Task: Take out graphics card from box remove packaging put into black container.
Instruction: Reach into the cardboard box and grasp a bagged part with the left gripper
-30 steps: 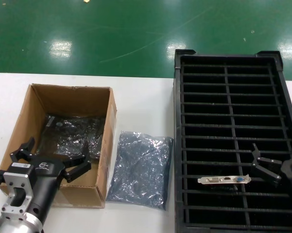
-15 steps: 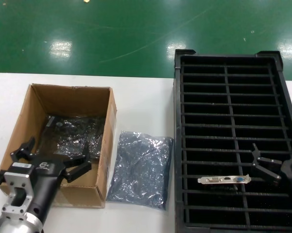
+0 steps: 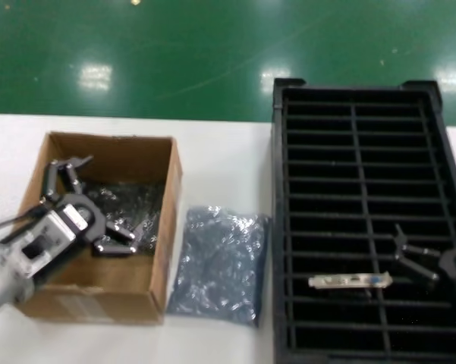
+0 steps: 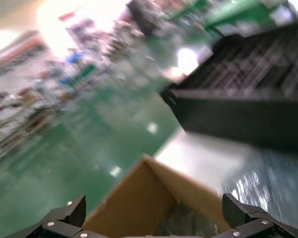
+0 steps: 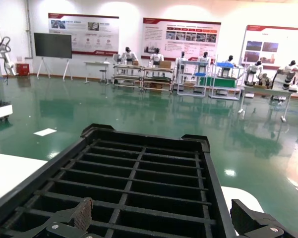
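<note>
Your left end effector (image 3: 91,205) hangs wide open, empty, above the box (image 3: 163,227); centre it over the bagged graphics card (image 3: 121,208) before closing.

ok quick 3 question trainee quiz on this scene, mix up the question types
1. True or false: the left hand is open over the box.
2. Where does the bare graphics card sit? A) in the black container B) on the table C) in the box
3. Fill in: the packaging on the table lies between the box and the ____.

Key: 1 true; 2 A; 3 black container. The right hand waits open by the card.
</note>
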Available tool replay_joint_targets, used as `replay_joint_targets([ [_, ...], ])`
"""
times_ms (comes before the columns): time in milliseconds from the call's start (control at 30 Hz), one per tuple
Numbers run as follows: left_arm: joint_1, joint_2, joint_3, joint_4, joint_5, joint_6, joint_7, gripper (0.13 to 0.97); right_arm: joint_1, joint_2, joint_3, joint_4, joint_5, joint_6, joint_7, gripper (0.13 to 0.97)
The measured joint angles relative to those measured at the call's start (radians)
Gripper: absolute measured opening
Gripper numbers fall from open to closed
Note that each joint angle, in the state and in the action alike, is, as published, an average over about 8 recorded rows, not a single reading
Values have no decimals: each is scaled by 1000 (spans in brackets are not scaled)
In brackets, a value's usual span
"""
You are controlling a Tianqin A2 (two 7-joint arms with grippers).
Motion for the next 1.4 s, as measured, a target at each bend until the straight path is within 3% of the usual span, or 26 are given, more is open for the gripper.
replay_joint_targets([
  [100, -120, -23, 37, 112, 90, 103, 34, 966, 0, 0, 0, 0, 0, 0, 0, 966],
  [233, -286, -17, 104, 287, 206, 196, 114, 966, 0, 0, 0, 0, 0, 0, 0, 966],
  [400, -463, 12, 219, 522, 296, 246, 266, 966, 0, 0, 0, 0, 0, 0, 0, 966],
  [600, -595, 74, 303, 775, 319, 270, 462, 966, 0, 0, 0, 0, 0, 0, 0, 966],
  [767, -652, 123, 328, 924, 304, 237, 599, 952, 0, 0, 0, 0, 0, 0, 0, 966],
  [967, -684, 162, 323, 1026, 267, 177, 729, 923, 0, 0, 0, 0, 0, 0, 0, 966],
  [1200, -690, 176, 309, 1059, 224, 129, 829, 860, 0, 0, 0, 0, 0, 0, 0, 966],
  [1400, -683, 173, 302, 1044, 202, 109, 860, 743, 0, 0, 0, 0, 0, 0, 0, 966],
])
